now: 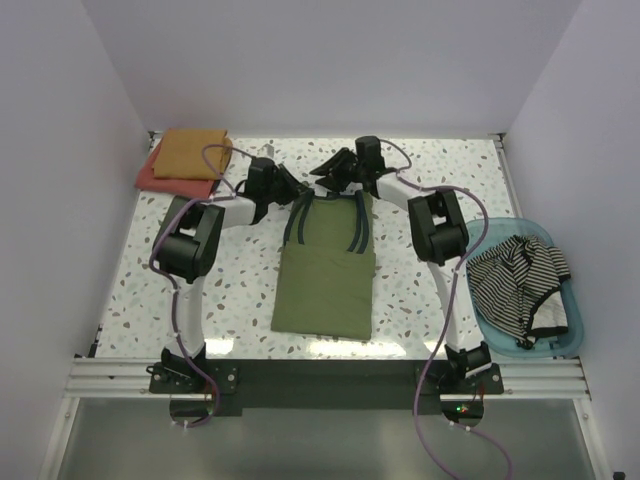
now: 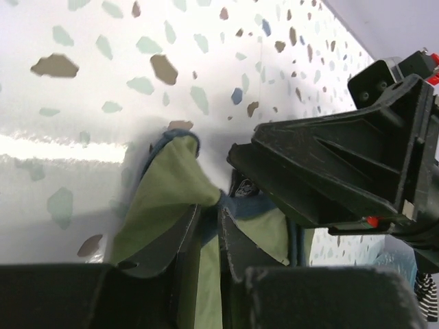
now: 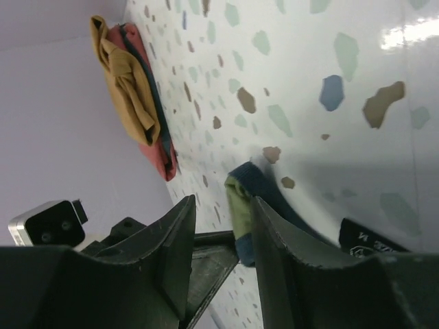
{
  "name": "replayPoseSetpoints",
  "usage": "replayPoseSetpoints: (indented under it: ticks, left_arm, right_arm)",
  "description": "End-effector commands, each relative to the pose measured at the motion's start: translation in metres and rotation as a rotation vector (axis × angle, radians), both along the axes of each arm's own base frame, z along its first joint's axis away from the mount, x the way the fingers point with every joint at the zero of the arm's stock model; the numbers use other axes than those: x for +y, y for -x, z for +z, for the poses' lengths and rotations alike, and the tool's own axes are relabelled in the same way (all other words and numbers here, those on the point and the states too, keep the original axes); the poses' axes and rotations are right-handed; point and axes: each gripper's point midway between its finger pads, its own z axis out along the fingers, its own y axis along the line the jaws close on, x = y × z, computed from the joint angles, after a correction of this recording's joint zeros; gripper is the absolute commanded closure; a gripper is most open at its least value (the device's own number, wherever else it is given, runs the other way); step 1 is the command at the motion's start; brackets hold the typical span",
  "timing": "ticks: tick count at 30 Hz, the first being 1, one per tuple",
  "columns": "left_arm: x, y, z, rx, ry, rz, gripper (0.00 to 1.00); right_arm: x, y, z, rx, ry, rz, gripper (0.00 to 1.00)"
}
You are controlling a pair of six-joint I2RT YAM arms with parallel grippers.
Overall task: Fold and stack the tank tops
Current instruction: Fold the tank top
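Note:
The olive green tank top [image 1: 325,275] lies lengthwise in the middle of the table, its navy straps pointing to the far side. My left gripper [image 1: 292,192] is at the top's far left corner. In the left wrist view its narrow jaws [image 2: 209,208] pinch a raised peak of the green cloth [image 2: 164,192]. My right gripper [image 1: 330,172] hovers just beyond the straps and stands open [image 3: 221,202]. A navy-edged strap end [image 3: 239,199] rests against its right finger. The folded mustard top [image 1: 192,152] sits on the red one [image 1: 150,178] at the far left. The striped top [image 1: 520,280] lies crumpled in the basket.
The translucent blue basket [image 1: 578,330] stands at the table's right edge, beside the right arm. White walls close the table on three sides. The two grippers are close together, and the right one [image 2: 343,171] fills much of the left wrist view.

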Motion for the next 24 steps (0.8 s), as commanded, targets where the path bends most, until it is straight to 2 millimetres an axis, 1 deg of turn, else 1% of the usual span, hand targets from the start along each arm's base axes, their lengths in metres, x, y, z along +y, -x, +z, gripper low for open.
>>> replayPoseSetpoints:
  ticks: [1,2,3,4,5,6,7,8,9,10,11,13,14,16,17,18,19,20,21,22,23,24]
  left_arm:
    - [-0.012,-0.021,0.032,-0.104,0.02,-0.011,0.8]
    - [-0.014,-0.021,0.028,-0.097,0.009,-0.018,0.8]
    - [-0.017,-0.025,0.032,-0.107,0.009,-0.021,0.8]
    - [-0.019,-0.026,0.031,-0.105,0.006,-0.023,0.8]
    - [-0.022,-0.025,0.025,-0.096,0.001,-0.027,0.8]
    - [-0.022,-0.028,0.024,-0.097,0.001,-0.026,0.8]
    - [-0.023,-0.028,0.021,-0.091,0.0,-0.027,0.8]
    - [-0.024,-0.028,0.012,-0.073,-0.005,-0.026,0.8]
    - [-0.024,-0.03,0.009,-0.069,-0.008,-0.024,0.8]
    - [-0.022,-0.031,0.006,-0.062,-0.015,-0.016,0.8]
    - [-0.022,-0.029,-0.003,-0.046,-0.02,-0.017,0.8]
    - [-0.021,-0.03,-0.01,-0.037,-0.024,-0.013,0.8]
    - [-0.021,-0.03,-0.019,-0.024,-0.028,-0.016,0.8]
    - [-0.022,-0.031,-0.024,-0.019,-0.024,-0.015,0.8]
    - [-0.022,-0.033,-0.029,-0.011,-0.026,-0.015,0.8]
    - [-0.022,-0.034,-0.032,-0.008,-0.027,-0.013,0.8]
    - [-0.021,-0.035,-0.035,-0.004,-0.031,-0.003,0.8]
    - [-0.019,-0.034,-0.037,0.004,-0.036,0.007,0.8]
    - [-0.016,-0.036,-0.039,0.007,-0.046,0.026,0.8]
    - [-0.013,-0.036,-0.041,0.012,-0.048,0.042,0.8]
    - [-0.009,-0.034,-0.042,0.018,-0.056,0.055,0.8]
    - [-0.005,-0.034,-0.043,0.023,-0.063,0.073,0.8]
  right_arm:
    - [-0.005,-0.005,0.083,-0.172,-0.001,0.019,0.58]
    - [-0.008,-0.006,0.085,-0.178,0.01,0.011,0.58]
    - [-0.011,-0.004,0.084,-0.18,0.031,0.014,0.58]
    - [-0.013,-0.003,0.093,-0.196,0.041,0.012,0.59]
    - [-0.018,-0.004,0.094,-0.206,0.062,-0.007,0.59]
    - [-0.023,-0.001,0.09,-0.206,0.095,-0.004,0.59]
    - [-0.03,0.003,0.09,-0.195,0.126,-0.01,0.59]
    - [-0.036,0.005,0.087,-0.191,0.158,-0.022,0.6]
    - [-0.045,0.005,0.085,-0.2,0.193,-0.027,0.6]
    - [-0.052,0.014,0.081,-0.178,0.222,-0.027,0.6]
    - [-0.058,0.016,0.08,-0.178,0.244,-0.03,0.61]
    - [-0.075,0.026,0.064,-0.16,0.326,-0.021,0.61]
    - [-0.08,0.03,0.07,-0.171,0.349,-0.021,0.61]
    - [-0.092,0.043,0.053,-0.155,0.44,0.01,0.62]
    - [-0.1,0.047,0.052,-0.162,0.483,0.018,0.62]
    - [-0.11,0.051,0.044,-0.138,0.534,0.008,0.63]
    - [-0.115,0.055,0.037,-0.126,0.564,0.014,0.66]
    - [-0.119,0.057,0.032,-0.129,0.597,0.026,0.67]
    - [-0.126,0.058,0.022,-0.108,0.633,0.025,0.68]
    - [-0.128,0.056,0.019,-0.107,0.648,0.03,0.73]
    - [-0.13,0.056,0.013,-0.104,0.672,0.042,0.74]
    - [-0.13,0.057,-0.001,-0.082,0.689,0.062,0.75]
